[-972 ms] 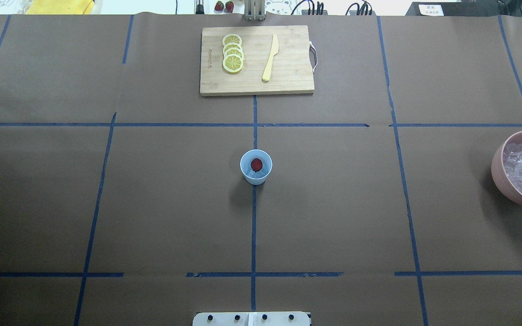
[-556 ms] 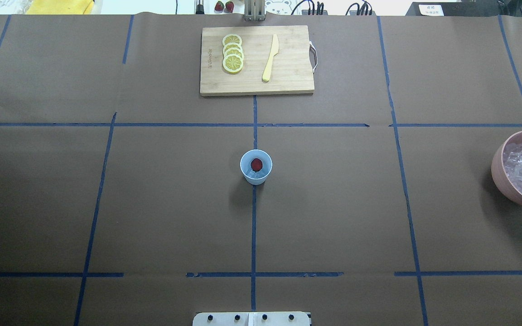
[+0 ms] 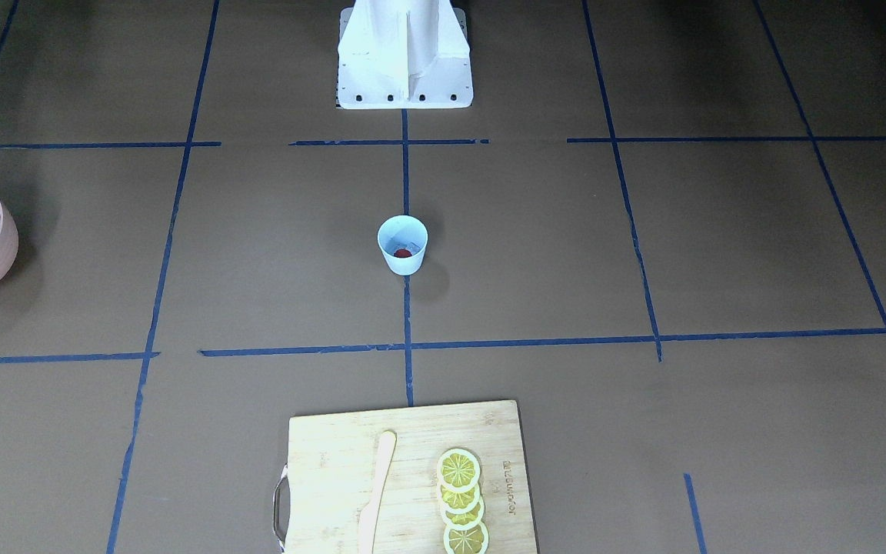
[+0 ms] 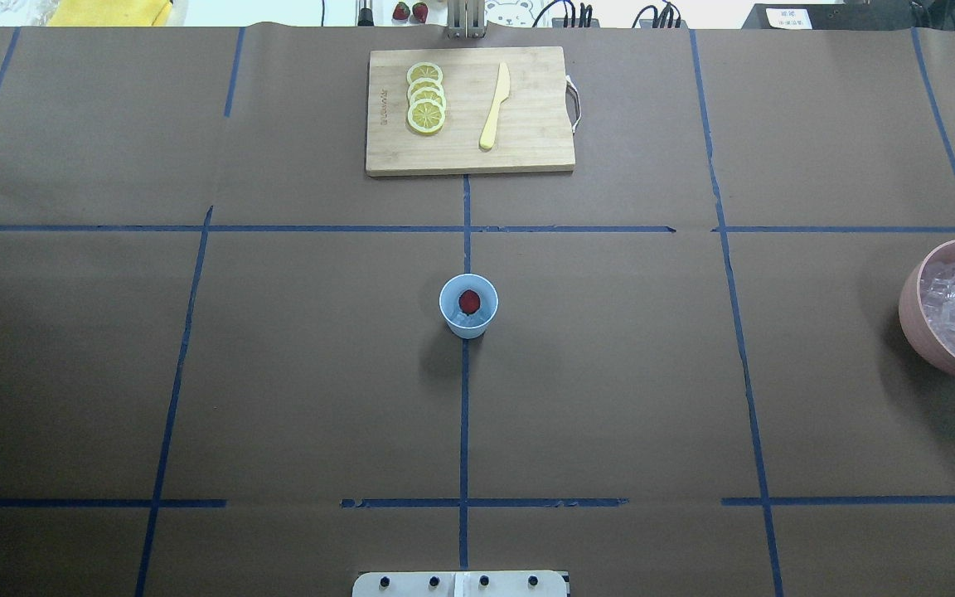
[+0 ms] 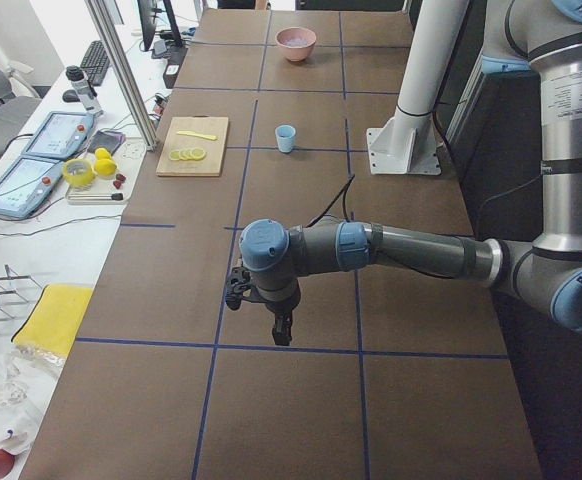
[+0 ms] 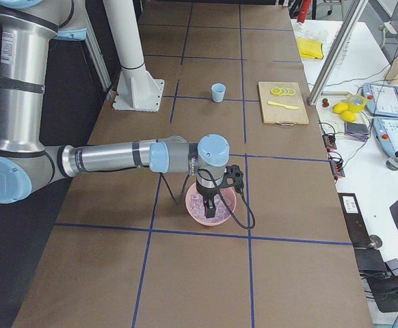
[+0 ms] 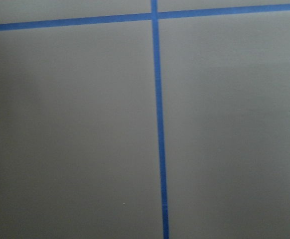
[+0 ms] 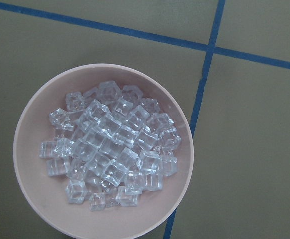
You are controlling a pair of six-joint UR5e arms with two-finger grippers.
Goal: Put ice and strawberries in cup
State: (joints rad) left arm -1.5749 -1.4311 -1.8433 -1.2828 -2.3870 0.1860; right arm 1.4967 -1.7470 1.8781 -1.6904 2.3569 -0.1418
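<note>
The pale blue cup [image 4: 468, 305] stands upright at the table's middle, also in the front-facing view [image 3: 402, 245]. A red strawberry [image 4: 469, 301] lies inside it. Many clear ice cubes [image 8: 110, 149] fill the pink bowl [image 4: 908, 307] at the table's right end. My right gripper [image 6: 209, 205] hangs directly over that bowl; it shows only in the exterior right view, so I cannot tell if it is open. My left gripper [image 5: 279, 332] points down over bare table far to the left of the cup; I cannot tell its state either.
A wooden cutting board [image 4: 527, 149] at the far middle carries lemon slices [image 4: 426, 98] and a pale wooden knife [image 4: 495, 106]. The white robot base [image 3: 403, 54] stands at the near edge. Two more strawberries [image 4: 409, 11] lie beyond the table's far edge.
</note>
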